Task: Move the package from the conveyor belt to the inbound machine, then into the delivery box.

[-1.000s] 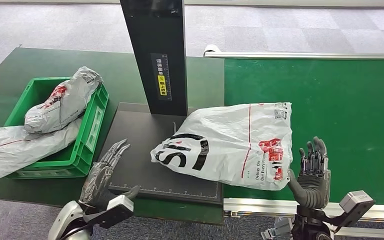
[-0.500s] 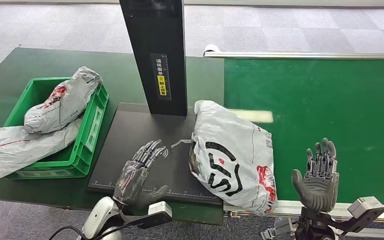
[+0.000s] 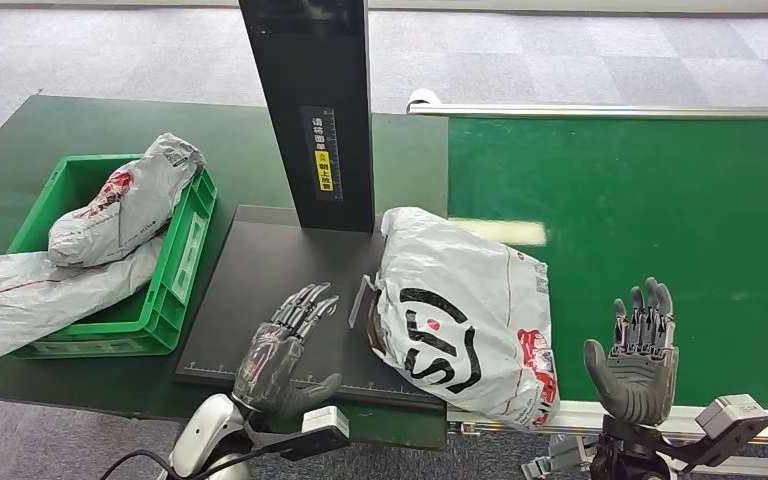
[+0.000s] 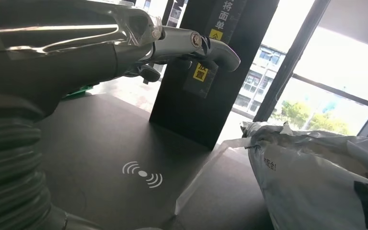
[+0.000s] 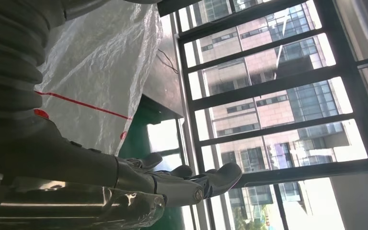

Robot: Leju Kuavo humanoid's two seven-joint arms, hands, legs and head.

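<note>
Centrally, the package (image 3: 465, 315) lies half on the machine (image 3: 290, 290) plate, half on the belt (image 3: 640, 220), long axis running from the post toward the robot. Left hand (image 3: 282, 345) hovers beside it, fingers spread, empty. Right hand (image 3: 635, 350) stands upright, fingers apart, empty.

package (image 3: 465, 310): white-grey poly bag, black and red print | lying half on inbound machine (image 3: 260, 280), half on conveyor belt (image 3: 660, 200)
</note>
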